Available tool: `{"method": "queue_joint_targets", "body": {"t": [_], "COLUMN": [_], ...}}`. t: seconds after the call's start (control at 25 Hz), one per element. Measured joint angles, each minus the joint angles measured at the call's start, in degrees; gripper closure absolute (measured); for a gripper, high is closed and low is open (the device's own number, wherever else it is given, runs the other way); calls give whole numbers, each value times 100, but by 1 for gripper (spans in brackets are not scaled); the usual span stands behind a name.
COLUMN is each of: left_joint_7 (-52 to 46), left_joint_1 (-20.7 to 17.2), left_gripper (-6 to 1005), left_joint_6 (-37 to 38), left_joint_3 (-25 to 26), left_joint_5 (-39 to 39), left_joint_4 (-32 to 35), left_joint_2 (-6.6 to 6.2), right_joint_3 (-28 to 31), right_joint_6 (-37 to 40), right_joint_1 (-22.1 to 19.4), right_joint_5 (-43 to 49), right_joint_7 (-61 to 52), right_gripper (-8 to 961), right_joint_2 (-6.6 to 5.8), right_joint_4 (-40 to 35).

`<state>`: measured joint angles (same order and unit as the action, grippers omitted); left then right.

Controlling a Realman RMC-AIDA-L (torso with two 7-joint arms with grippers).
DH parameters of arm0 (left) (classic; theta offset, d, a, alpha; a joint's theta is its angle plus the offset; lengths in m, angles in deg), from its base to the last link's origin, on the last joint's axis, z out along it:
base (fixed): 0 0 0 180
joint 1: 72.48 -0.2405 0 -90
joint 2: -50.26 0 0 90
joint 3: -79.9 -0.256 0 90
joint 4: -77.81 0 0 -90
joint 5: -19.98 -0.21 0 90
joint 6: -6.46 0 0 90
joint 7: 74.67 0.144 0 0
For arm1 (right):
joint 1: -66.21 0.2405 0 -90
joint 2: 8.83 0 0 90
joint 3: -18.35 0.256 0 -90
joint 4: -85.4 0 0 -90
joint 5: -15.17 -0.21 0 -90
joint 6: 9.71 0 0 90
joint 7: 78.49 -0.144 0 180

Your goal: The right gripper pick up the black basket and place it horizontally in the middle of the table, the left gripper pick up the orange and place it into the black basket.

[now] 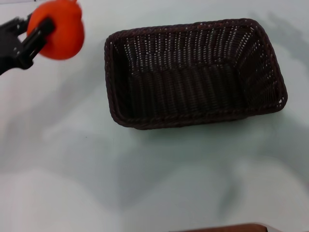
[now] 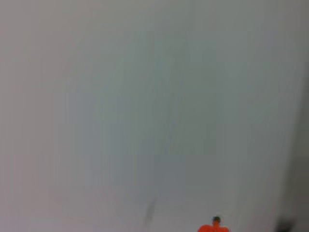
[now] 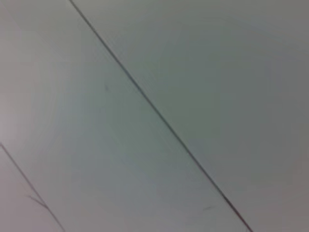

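Upper left of my head view, 1 left gripper is clamped on 1 orange above the table. 1 black basket sits centre-right, long side horizontal. I see no right gripper.

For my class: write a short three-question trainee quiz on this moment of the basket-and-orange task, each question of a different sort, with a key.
1. True or false: the orange already lies inside the black basket.
2. Which gripper holds the orange? A) left gripper B) right gripper C) neither
3. Fill in: in the head view, the basket's long side runs ___ across the table.

Key
1. False: it is held to the basket's left, apart from it.
2. A; the right gripper is not in view.
3. Horizontally, or nearly so.
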<state>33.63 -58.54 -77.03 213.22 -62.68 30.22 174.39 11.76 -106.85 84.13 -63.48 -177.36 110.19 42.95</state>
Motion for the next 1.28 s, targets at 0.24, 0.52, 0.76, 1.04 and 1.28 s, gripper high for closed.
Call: {"method": "queue_joint_targets", "body": {"t": [0.24,0.52,0.76,1.04,1.28], "left_joint_7": [98,1016,1823,3017,3759], "left_joint_1": [164,904,1354,787,228], "left_gripper": [713,772,643,412,270], "left_joint_6": [-333,405,642,689,677], "left_joint_3": [-1175,-2622,-2697,-2625,-2128], "left_joint_5": [731,1096,2390,3384,4576], "left_joint_4": [44,1028,2411,2630,2993], "left_joint_2": [42,46,49,50,42], "right_joint_3": [-158,-393,-405,-387,-211], "right_joint_6": [22,83,87,97,-8], "right_joint_1": [203,357,484,628,542], "right_joint_5": [0,8,-77,-765,-1866], "right_joint_7": [50,228,1041,3267,5948], "right_gripper": [265,265,266,266,266], "right_joint_2": [18,16,29,52,103], "right_joint_4": [56,195,735,2186,3894]}}
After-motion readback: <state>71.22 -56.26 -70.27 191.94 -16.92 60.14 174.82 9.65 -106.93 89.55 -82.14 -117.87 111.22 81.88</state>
